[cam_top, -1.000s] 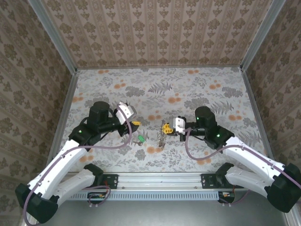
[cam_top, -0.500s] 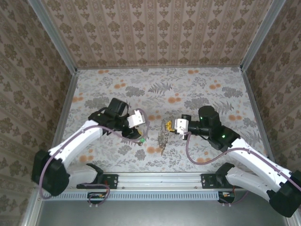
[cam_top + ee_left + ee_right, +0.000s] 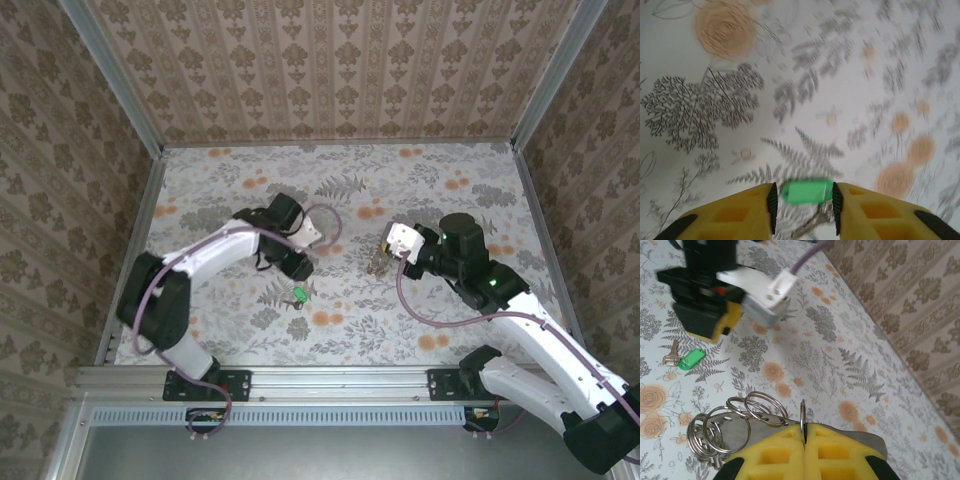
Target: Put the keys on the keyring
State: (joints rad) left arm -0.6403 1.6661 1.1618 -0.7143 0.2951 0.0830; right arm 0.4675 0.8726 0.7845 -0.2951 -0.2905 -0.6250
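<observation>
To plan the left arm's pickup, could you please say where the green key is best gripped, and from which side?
Likely by its tag, from straight above: the green key lies flat on the table, the tag its broadest part, with the open left pincer over it.

The green key (image 3: 298, 294) lies flat on the flowered table (image 3: 440, 180), just left of centre and slightly low in the top view. At the left edge of the right wrist view, its green tag lies to the right and its small silvery blade upper left. At the bottom centre of the left wrist view it is blurred. The keyring (image 3: 735, 427) is a bunch of overlapping silvery wire rings. One ring stands edge-on, pinched between the closed pads of the right gripper (image 3: 804, 436).
</observation>
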